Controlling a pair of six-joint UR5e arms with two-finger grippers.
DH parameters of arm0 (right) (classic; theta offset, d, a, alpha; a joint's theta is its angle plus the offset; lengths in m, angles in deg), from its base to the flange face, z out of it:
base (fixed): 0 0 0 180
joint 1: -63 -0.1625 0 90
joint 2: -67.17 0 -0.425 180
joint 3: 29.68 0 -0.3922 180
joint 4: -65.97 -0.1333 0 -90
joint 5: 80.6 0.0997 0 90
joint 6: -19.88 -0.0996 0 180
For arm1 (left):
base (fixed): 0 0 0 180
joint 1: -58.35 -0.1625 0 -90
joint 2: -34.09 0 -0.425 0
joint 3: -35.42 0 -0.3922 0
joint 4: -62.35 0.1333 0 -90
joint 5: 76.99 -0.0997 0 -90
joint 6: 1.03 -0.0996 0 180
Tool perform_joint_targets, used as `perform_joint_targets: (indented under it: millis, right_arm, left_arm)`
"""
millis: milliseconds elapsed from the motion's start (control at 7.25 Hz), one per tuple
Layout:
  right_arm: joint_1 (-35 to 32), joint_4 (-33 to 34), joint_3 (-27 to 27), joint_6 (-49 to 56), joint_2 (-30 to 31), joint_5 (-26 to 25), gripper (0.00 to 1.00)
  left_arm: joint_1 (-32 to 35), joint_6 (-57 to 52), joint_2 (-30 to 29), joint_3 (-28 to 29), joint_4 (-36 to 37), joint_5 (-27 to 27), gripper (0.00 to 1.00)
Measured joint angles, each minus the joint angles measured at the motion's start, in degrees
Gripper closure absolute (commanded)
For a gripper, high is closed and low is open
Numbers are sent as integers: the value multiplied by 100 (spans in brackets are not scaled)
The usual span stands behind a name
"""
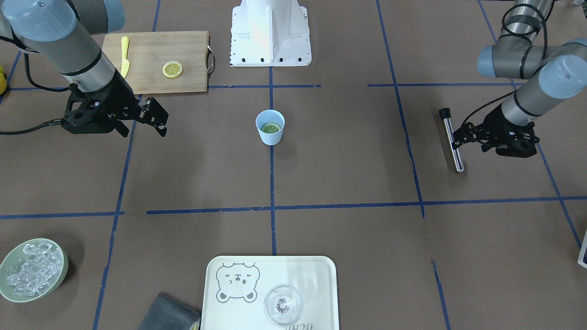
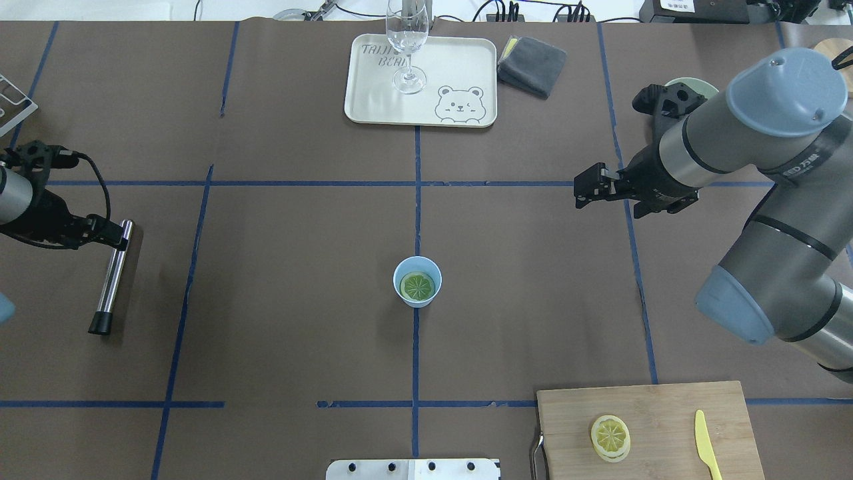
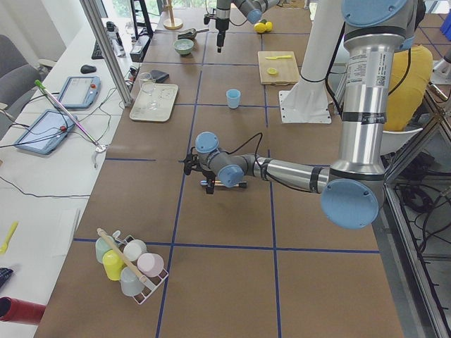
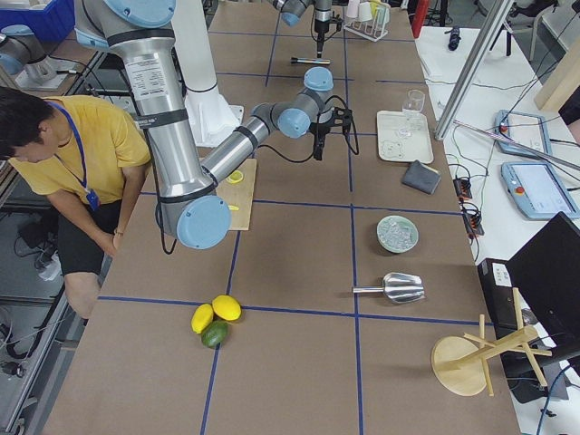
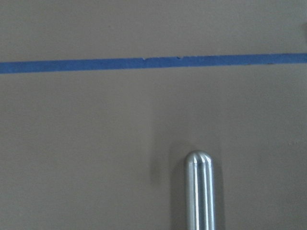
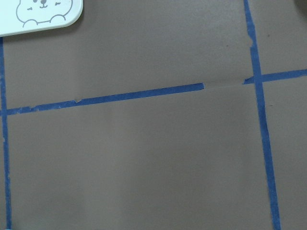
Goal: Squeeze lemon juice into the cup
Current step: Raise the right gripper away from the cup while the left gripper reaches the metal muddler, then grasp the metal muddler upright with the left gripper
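R gripper (image 2: 588,190): hangs spread & empty (as far as visible), well apart from cup (image 2: 417,260). L gripper (image 2: 114,230): sits at rod (image 2: 112,280), not pinching yet. Lemon (image 2: 418,287): lies inside cup. Looks unfinished, judging by that; spare slice (image 2: 610,437) untouched on board (image 2: 666,407). Remaining, prob.: picking up rod, squeezing lemon with it.

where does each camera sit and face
front-facing: across table, faces base; left tool, right tool, cup
overhead: behind robot, looks down; both tools, same cup
left: table's left end; left arm near
right: table's right end; right arm near
left wrist: down at metal rod, no arm
right wrist: down at tape, tray corner, no arm
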Motion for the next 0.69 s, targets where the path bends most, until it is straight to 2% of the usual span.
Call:
perform_joint_targets:
  millis: [138, 414, 552, 690]
  right_arm:
    - [-19, 0, 3, 2, 27, 1, 0]
    - [-22, 1, 2, -2, 45, -9, 0]
    - [-21, 1, -2, -2, 48, -12, 0]
    - [-17, 1, -5, -7, 53, -13, 0]
  left_arm:
    - [-140, 49, -29, 26, 2, -216, 12]
    - [-267, 60, -49, 72, 16, -444, 40]
    - [-305, 61, -58, 90, 22, -507, 56]
    - [-327, 57, -67, 105, 27, -585, 87]
